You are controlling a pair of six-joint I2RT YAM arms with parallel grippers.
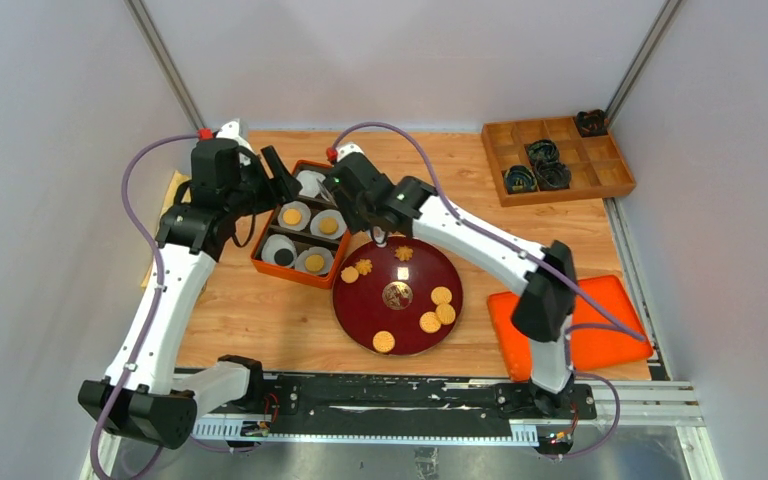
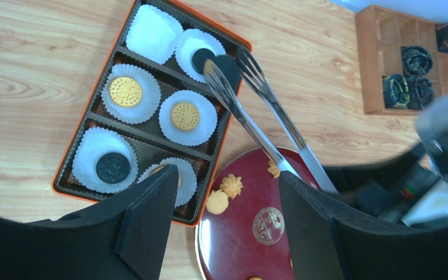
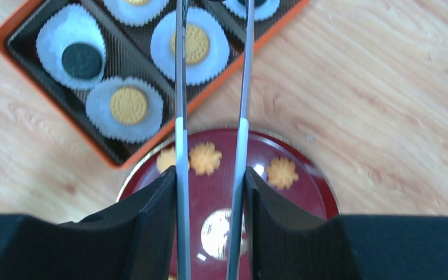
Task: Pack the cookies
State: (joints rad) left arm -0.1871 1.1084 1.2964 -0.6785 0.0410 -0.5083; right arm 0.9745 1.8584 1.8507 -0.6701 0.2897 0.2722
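The right gripper (image 3: 210, 195) is reaching over the dark red plate (image 1: 405, 325), its jaws pinching a pair of metal tongs (image 3: 180, 87) by the handles. The tongs are stretching out over the orange tray (image 1: 290, 276), their tips lying at the far-corner paper cup (image 2: 193, 36), which is holding a black cookie (image 2: 200, 59). A dark round shape is showing between the tips, but I cannot tell whether it is being gripped.

The left gripper (image 2: 227, 184) is hovering above the left side of the tray, jaws spread and holding nothing.

In the tray, three cups are carrying golden round cookies (image 2: 125, 91), another a black one (image 2: 113, 167), and one cup (image 2: 153, 32) is lying empty. On the plate, flower-shaped cookies (image 1: 364, 266) are sitting near the tray side and round golden ones (image 1: 441, 296) toward the right and front. The table (image 1: 250, 325) is also carrying a wooden box (image 1: 560, 190) at its far right corner.
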